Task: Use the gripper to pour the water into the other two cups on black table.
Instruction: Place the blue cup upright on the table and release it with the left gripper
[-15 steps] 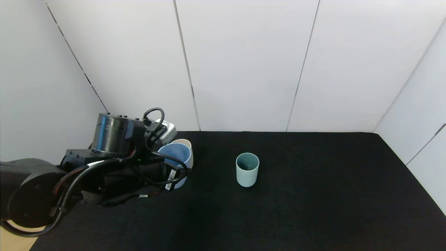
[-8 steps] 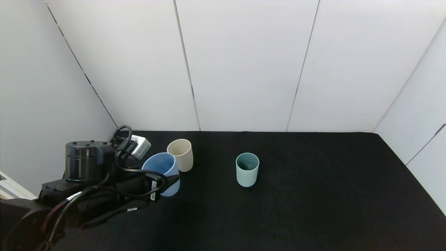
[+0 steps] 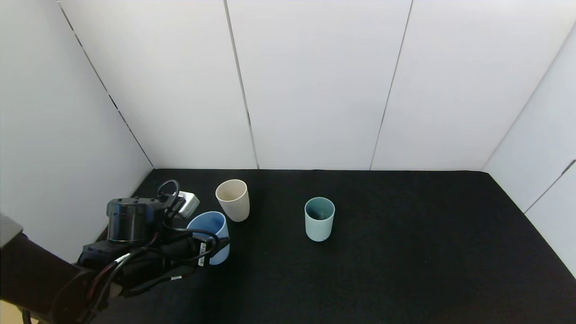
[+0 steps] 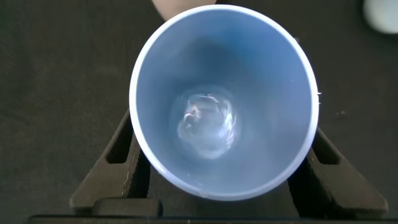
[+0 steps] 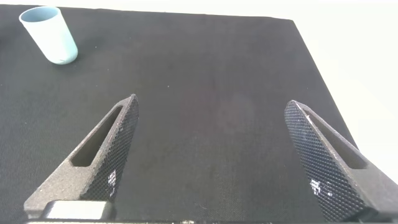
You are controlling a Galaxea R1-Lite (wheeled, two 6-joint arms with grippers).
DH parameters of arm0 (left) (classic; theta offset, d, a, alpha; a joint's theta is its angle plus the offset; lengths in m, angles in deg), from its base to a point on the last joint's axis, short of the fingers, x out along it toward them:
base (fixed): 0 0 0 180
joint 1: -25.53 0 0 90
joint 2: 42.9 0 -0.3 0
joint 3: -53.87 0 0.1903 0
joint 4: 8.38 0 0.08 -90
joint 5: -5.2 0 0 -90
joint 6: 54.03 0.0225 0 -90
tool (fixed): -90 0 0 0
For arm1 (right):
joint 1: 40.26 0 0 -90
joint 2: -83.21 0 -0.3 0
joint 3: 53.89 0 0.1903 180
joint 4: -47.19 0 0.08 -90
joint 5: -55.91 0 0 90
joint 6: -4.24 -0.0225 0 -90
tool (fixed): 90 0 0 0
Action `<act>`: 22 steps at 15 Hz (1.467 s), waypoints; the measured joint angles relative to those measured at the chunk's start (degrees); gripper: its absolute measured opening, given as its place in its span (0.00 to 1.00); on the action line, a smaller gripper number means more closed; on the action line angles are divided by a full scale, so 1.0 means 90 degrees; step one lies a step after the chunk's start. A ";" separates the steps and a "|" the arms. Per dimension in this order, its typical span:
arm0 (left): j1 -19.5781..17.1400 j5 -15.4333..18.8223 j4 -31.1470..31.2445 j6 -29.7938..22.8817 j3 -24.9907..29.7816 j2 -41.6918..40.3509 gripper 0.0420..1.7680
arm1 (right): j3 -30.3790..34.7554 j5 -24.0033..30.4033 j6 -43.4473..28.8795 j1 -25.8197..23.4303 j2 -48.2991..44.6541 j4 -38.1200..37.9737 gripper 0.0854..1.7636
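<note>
beige cup point(image 3: 232, 199) upright | teal cup point(image 3: 319, 218) upright | black table point(image 3: 405, 252)

Left gripper point(image 3: 211, 249) clamps the blue cup point(image 3: 210, 236); beige cup point(image 3: 233, 200) stands just beyond it, tight gap. Teal cup point(image 3: 319, 218) well apart to the right. Black table point(image 3: 427, 252) right of it open; right gripper point(image 5: 214, 155) spread wide there.

High head view (wrists perhaps nearer)
</note>
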 joint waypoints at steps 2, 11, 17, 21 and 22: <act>-0.0034 -0.0007 -0.0107 0.0004 0.0046 0.0168 0.68 | 0.0000 0.0000 0.0000 0.0000 0.0000 0.0000 0.97; -0.0045 0.0030 -0.0325 0.0019 0.0165 0.0340 0.74 | 0.0000 0.0000 0.0000 0.0000 0.0000 0.0000 0.97; -0.0045 -0.0015 -0.0414 0.0009 0.0199 0.0351 0.86 | 0.0000 0.0003 0.0000 0.0000 0.0000 0.0003 0.97; -0.0070 -0.0026 -0.0410 0.0000 0.0221 0.0177 0.91 | 0.0000 0.0000 0.0000 0.0000 0.0000 0.0000 0.97; -0.0088 -0.0026 -0.0408 0.0004 0.0264 0.0085 0.91 | 0.0003 0.0003 0.0003 0.0000 0.0000 0.0000 0.97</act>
